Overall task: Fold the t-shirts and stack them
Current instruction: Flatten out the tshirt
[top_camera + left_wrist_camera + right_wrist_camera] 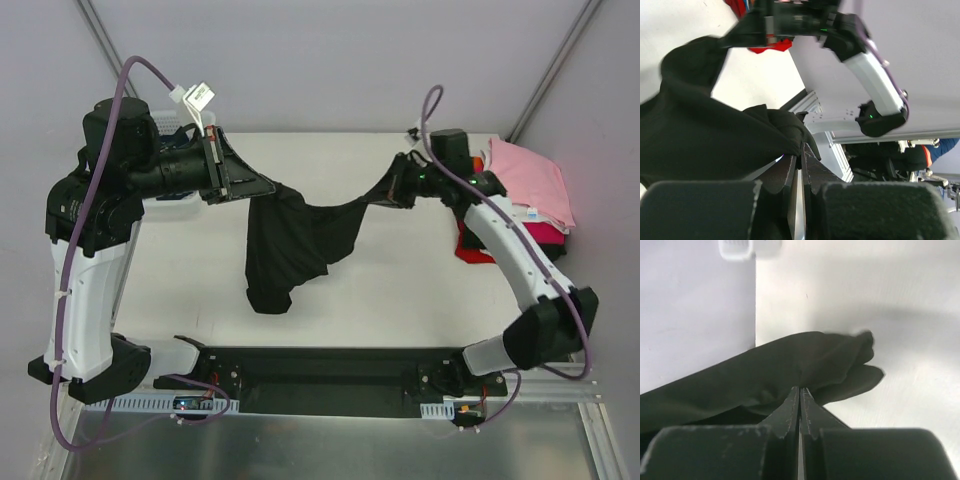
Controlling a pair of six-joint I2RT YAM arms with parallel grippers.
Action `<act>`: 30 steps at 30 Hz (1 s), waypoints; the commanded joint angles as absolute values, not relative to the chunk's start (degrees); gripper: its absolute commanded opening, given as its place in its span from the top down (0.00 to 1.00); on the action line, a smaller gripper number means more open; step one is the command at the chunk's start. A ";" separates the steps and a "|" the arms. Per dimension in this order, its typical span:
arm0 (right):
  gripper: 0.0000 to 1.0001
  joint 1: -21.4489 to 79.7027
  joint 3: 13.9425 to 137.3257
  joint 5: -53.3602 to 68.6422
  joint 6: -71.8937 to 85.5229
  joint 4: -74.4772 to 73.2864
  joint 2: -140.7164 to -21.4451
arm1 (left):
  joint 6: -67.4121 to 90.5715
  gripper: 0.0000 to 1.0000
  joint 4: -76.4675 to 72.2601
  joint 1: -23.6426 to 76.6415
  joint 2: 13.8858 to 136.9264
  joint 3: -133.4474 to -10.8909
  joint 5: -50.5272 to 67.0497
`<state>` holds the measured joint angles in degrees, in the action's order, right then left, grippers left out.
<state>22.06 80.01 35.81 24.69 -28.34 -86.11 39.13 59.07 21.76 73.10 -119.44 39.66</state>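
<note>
The black t-shirt in the middle is plain dark all over. At the far right lie a pink t-shirt, a magenta t-shirt and a red t-shirt. The table is white. The left arm and right arm are white and black, with purple cables.

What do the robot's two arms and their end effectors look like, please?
The left arm and right arm share white shell links and bulky black joint housings. A purple cable runs along each. Small green lights glow on the right arm. The left end effector and right end effector each have two dark, tapering fingers.
</note>
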 commanded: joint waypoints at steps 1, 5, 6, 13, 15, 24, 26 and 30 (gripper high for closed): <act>0.99 18.81 83.93 32.17 20.13 -36.47 -77.88 | 36.91 0.98 56.87 21.71 72.69 -121.47 37.36; 0.99 15.91 88.06 30.68 18.90 -41.73 -74.45 | 36.13 0.94 56.95 21.71 72.25 -121.38 34.81; 0.99 14.60 89.63 29.46 18.64 -42.36 -73.57 | 35.86 0.93 57.21 21.71 72.33 -121.46 34.72; 0.99 6.34 95.53 27.86 17.05 -47.98 -67.42 | 33.22 0.94 64.15 21.71 72.43 -125.68 28.59; 0.99 4.32 96.41 27.16 15.83 -49.83 -65.48 | 33.48 0.95 64.60 21.71 70.67 -125.25 25.85; 0.99 4.13 88.52 28.91 15.20 -50.54 -62.67 | 35.15 0.96 63.64 21.71 67.94 -119.46 26.80; 0.99 4.13 85.45 29.18 15.29 -49.84 -62.32 | 36.29 0.96 60.83 21.71 66.72 -113.75 28.12; 0.99 4.13 82.27 29.71 15.56 -49.04 -62.14 | 37.27 0.94 54.76 21.97 64.43 -101.27 32.60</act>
<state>4.34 84.51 27.92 15.97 -50.39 -62.22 35.97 60.34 21.74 64.58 -109.75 28.25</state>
